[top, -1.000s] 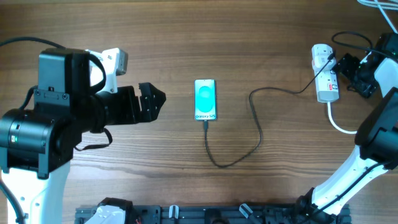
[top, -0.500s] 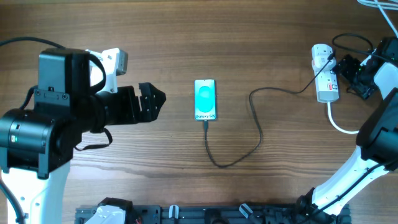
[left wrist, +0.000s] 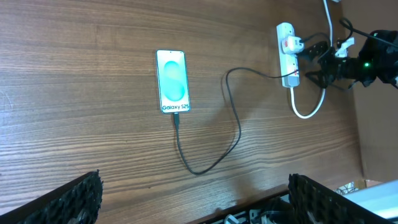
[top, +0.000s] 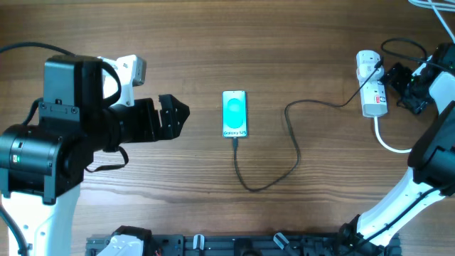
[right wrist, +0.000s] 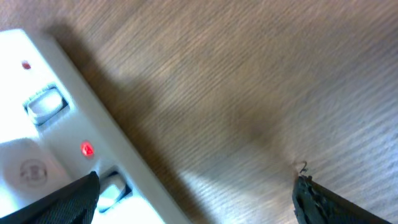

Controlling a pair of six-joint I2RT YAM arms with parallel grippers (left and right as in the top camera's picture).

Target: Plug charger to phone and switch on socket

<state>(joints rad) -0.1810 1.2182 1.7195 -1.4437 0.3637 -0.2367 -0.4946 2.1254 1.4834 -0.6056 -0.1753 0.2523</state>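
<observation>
- The right hand [top: 395,84] stood wide open; the socket [top: 372,84] lay just ahead of its fingertips, red light on.
- The left hand [top: 179,116] gaped empty; the phone [top: 234,113], with the charger [top: 296,156] attached, lay well ahead of it.

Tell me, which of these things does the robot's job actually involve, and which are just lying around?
Part of the job:
phone
charger, the thin black cable
socket

Just lying about:
white lead trailing from the socket
black rack at the front
</observation>
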